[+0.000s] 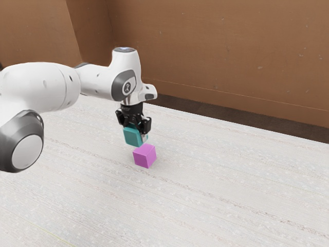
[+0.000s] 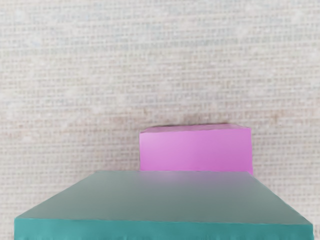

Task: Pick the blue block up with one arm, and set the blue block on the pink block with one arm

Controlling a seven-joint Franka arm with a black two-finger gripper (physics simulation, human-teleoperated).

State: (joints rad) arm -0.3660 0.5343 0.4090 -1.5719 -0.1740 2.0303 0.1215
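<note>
A teal-blue block hangs above the table, held between the black fingers of my gripper, which is shut on it. The pink block rests on the table just below and toward the exterior view's right of the held block, not touching it. In the wrist view the blue block looms large and blurred directly under my hand, and the pink block sits on the table just beyond it, partly hidden behind its top edge.
The pale woven table surface spreads wide around both blocks. A brown wall runs behind the table's far edge, with a dark strip at its foot.
</note>
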